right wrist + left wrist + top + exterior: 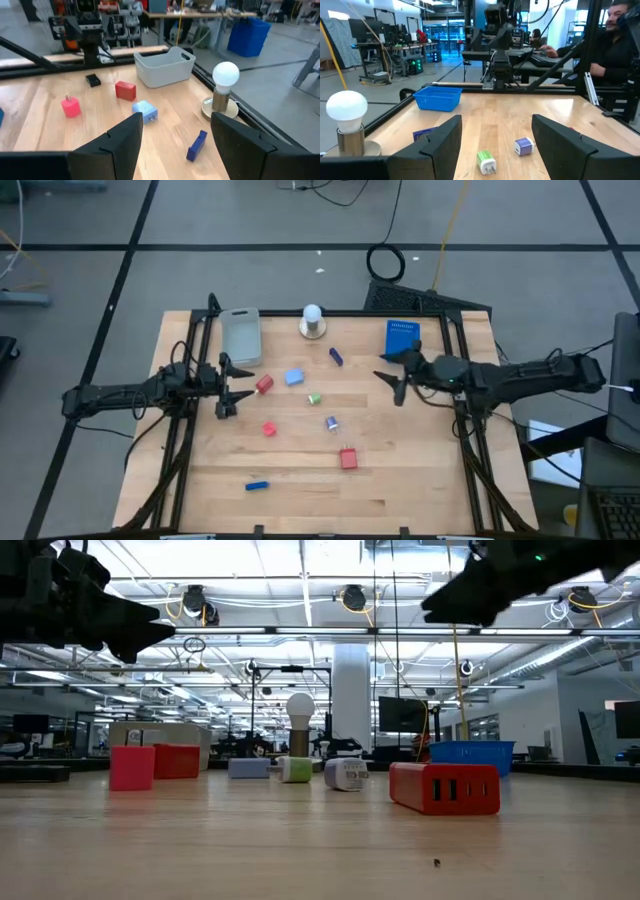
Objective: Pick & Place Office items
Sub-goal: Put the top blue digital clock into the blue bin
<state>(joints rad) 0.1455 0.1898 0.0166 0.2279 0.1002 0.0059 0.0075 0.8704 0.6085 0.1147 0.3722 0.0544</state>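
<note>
Closest, the left tool (222, 388), fingers apart and empty, has a red block (264, 384) just ahead. Right tool (392, 370), also open, hangs well apart from it.

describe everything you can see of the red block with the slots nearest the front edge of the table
The red rectangular plastic-looking block is a small box with rounded corners. In the low view its long side shows a row of four small dark slots. It lies flat on the light wooden table, toward the front and a little right of centre, the nearest item to the low camera. Nothing touches it; neither end effector is near it.
</note>
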